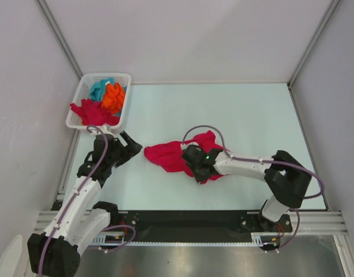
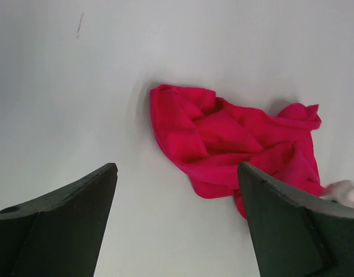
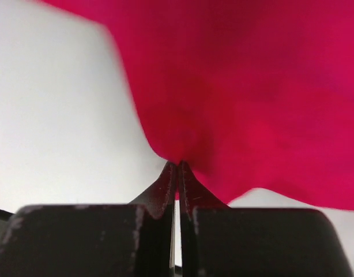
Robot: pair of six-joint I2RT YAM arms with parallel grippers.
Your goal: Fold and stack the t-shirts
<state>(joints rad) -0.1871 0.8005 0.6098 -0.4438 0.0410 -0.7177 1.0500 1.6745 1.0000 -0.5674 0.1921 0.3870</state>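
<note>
A crumpled crimson red t-shirt (image 1: 171,157) lies in the middle of the table; it also shows in the left wrist view (image 2: 223,138). My right gripper (image 1: 195,168) is shut on the red cloth (image 3: 252,104), pinching a fold of it at the fingertips. My left gripper (image 1: 134,148) is open and empty, just left of the shirt's left end; in the left wrist view (image 2: 177,173) the shirt lies ahead of the jaws. Another red t-shirt (image 1: 93,112), an orange one (image 1: 114,97) and a teal one (image 1: 100,88) lie bunched in the basket.
The white lattice basket (image 1: 74,118) stands at the table's far left corner, the red shirt lying over its left rim. Grey walls enclose the table on the left, back and right. The black rail (image 1: 188,219) runs along the near edge.
</note>
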